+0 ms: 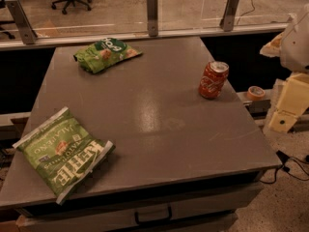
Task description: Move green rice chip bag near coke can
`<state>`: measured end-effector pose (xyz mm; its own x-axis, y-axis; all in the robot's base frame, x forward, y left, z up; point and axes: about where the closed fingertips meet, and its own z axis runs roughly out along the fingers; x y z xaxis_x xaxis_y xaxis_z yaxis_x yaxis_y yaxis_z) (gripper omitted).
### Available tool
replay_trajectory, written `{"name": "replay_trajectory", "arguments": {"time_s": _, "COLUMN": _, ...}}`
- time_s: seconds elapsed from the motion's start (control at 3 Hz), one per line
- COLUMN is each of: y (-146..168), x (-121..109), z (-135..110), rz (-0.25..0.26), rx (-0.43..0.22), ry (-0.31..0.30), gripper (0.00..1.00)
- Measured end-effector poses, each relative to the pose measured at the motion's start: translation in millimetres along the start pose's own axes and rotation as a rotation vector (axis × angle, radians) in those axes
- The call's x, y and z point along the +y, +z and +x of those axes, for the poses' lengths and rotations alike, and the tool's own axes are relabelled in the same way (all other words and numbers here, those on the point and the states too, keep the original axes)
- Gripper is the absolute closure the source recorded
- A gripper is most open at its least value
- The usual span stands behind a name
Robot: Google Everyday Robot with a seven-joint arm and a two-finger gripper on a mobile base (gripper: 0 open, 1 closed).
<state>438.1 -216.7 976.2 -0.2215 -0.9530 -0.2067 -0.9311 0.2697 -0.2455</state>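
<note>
Gripper [288, 109] hangs right of the coke can [213, 79]; it is open and empty. Left of the can, well apart, lies the green rice chip bag [107, 54]: pale, 1 dark round logo.

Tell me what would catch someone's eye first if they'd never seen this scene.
The red coke can stands upright near the right edge of the grey table. Two green bags lie there too: the big Kettle jalapeño chip bag at the front left corner and the smaller green rice chip bag at the back. The pale gripper hangs off the table's right side, beyond the can.
</note>
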Motion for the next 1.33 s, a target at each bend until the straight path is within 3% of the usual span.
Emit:
{"name": "replay_trajectory", "arguments": {"time_s": 0.33, "y": 0, "x": 0, "z": 0, "rz": 0.0, "rx": 0.0, "ry": 0.0, "gripper": 0.0}}
{"name": "replay_trajectory", "arguments": {"time_s": 0.67, "y": 17, "x": -24, "z": -47, "rz": 0.027, "rx": -0.1, "ry": -0.073, "gripper": 0.0}}
{"name": "replay_trajectory", "arguments": {"time_s": 1.0, "y": 50, "x": -72, "z": -173, "rz": 0.064, "rx": -0.358, "ry": -0.222, "gripper": 0.0}}
{"name": "replay_trajectory", "arguments": {"time_s": 1.33, "y": 55, "x": -88, "z": -193, "rz": 0.092, "rx": -0.406, "ry": -0.229, "gripper": 0.0}}
